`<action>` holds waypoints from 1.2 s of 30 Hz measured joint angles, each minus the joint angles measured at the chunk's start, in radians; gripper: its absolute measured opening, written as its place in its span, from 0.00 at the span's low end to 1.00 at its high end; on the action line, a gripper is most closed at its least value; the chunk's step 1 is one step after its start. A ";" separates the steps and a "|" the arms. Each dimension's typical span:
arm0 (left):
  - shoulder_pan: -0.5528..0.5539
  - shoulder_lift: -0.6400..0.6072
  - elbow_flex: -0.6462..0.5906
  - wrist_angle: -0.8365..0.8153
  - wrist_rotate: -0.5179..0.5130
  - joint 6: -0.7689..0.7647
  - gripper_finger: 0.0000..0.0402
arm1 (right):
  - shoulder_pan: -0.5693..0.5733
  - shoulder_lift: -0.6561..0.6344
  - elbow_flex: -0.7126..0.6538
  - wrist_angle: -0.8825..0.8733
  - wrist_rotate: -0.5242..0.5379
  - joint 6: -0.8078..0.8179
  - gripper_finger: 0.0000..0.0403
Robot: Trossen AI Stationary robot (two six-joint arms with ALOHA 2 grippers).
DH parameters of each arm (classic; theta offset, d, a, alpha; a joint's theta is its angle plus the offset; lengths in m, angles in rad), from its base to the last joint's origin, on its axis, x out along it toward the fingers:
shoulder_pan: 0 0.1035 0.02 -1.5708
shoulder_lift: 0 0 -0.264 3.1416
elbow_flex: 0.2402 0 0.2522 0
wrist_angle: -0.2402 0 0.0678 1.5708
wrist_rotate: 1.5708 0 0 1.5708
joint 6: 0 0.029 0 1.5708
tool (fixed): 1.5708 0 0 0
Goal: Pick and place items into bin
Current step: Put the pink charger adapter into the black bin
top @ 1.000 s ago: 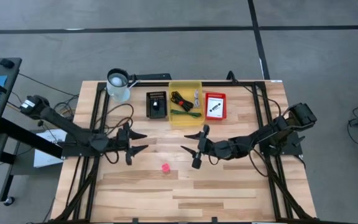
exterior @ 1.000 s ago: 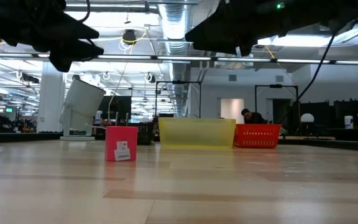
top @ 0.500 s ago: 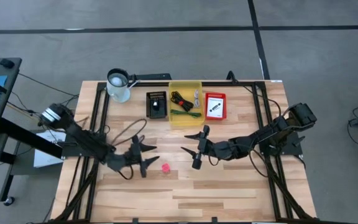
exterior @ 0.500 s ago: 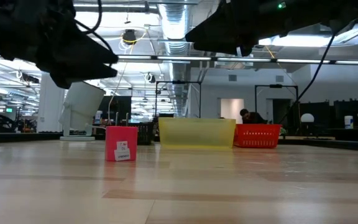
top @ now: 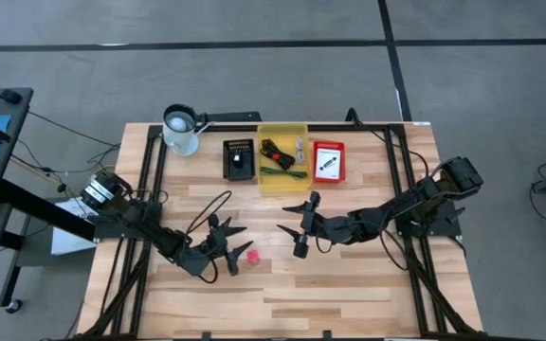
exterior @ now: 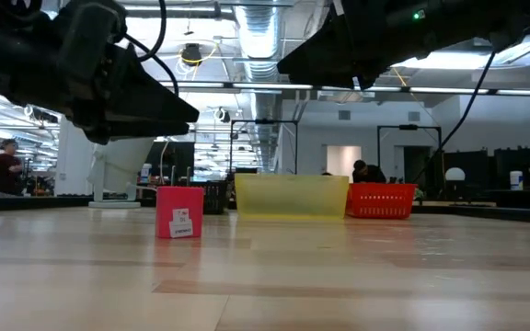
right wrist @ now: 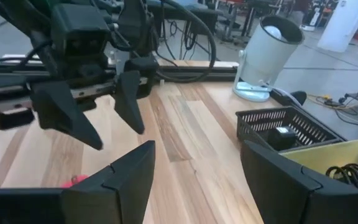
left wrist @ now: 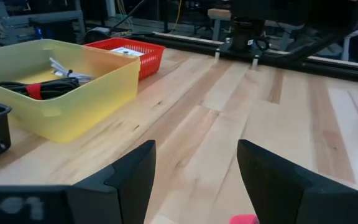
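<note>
The left gripper (top: 232,248) hovers with jaws apart just beside the pink cube (top: 253,255) on the table (top: 349,294). An off-centre closure would likely flick it away. The right gripper (top: 303,227) waits open nearby, a collision risk.

The left gripper (top: 227,248) hangs low over the table (top: 349,294), near its middle, fingers (top: 232,230) spread wide apart, its arm reaching in from the table's left edge. The right gripper (top: 297,227) hovers beside it toward the right, fingers likewise parted, wrist angled inward.
</note>
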 joint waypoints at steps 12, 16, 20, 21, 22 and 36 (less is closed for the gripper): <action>-0.087 0.000 0.000 0.000 -0.115 -0.083 0.53 | -0.020 -0.056 0.001 0.027 0.001 -0.077 0.58; -0.088 0.011 0.027 -0.025 -0.123 -0.094 0.53 | -0.019 -0.064 0.001 0.005 0.000 -0.079 0.58; -0.088 0.072 0.090 -0.050 -0.124 -0.082 0.53 | -0.020 -0.064 0.001 -0.036 0.000 -0.079 0.58; -0.088 0.089 0.103 -0.054 -0.129 -0.074 0.53 | -0.020 -0.064 0.001 -0.048 0.001 -0.079 0.58; -0.088 0.107 0.117 -0.055 -0.140 -0.071 0.53 | -0.020 -0.064 0.001 -0.053 0.000 -0.079 0.58; -0.085 0.324 0.234 -0.057 -0.202 -0.083 0.53 | -0.023 -0.064 0.001 -0.052 0.000 -0.105 0.58</action>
